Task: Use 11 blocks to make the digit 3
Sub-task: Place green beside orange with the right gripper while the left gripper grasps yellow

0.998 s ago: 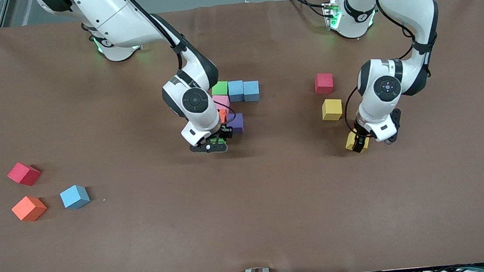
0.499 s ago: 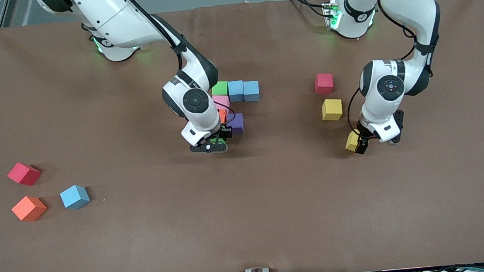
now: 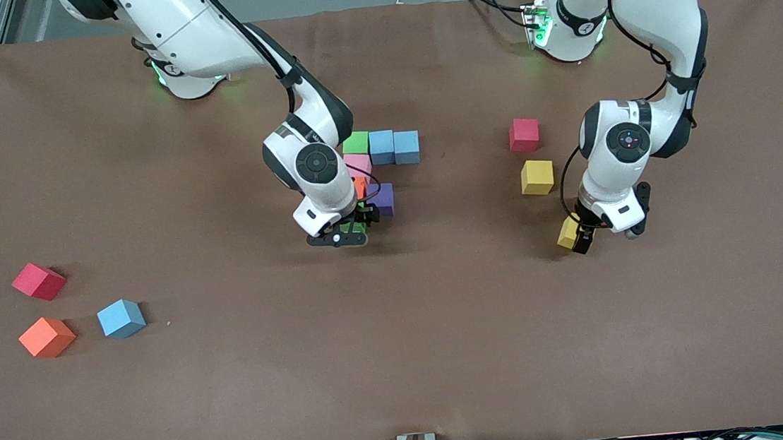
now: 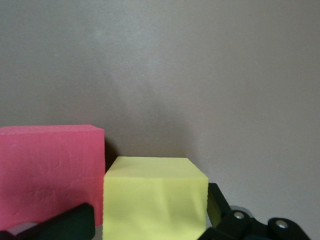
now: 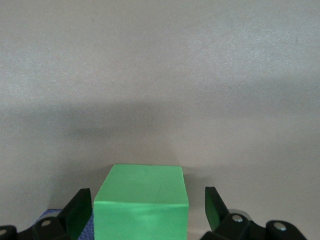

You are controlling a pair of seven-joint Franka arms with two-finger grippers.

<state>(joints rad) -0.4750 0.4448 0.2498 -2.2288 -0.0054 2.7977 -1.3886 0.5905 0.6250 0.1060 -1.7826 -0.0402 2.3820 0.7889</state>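
Standing over the middle of the brown counter [image 3: 446,357], the right pincer [image 3: 347,236] straddles a green block [image 5: 141,202] at the near end of the half-built digit 3 [image 3: 377,171] — its fingers [image 5: 77,212] spread, with a sliver of air on each side of the cube, so the block sits released on the surface. The figure so far runs from a row of a green block [image 3: 356,142] and two blue blocks [image 3: 393,147] closest to the robot bases, down through a pink block [image 3: 358,163], to an orange block [image 3: 361,186] touching a purple block [image 3: 382,199]; the arm covers part of that column. Toward the left arm's end, the left pincer [image 3: 580,233] is down at a yellow block [image 4: 155,197] that sits between its wide-set fingers [image 4: 70,222]; whether they press it or merely flank it I cannot tell. Another yellow block [image 3: 536,177] and a red block [image 3: 524,135] lie just farther from the camera, near each other but apart. Toward the right arm's end lie three strays — a red block [image 3: 37,281], an orange block [image 3: 47,336] and a blue block [image 3: 121,318] — well clear of everything. The broad near strip of the counter lies open up to its front edge.
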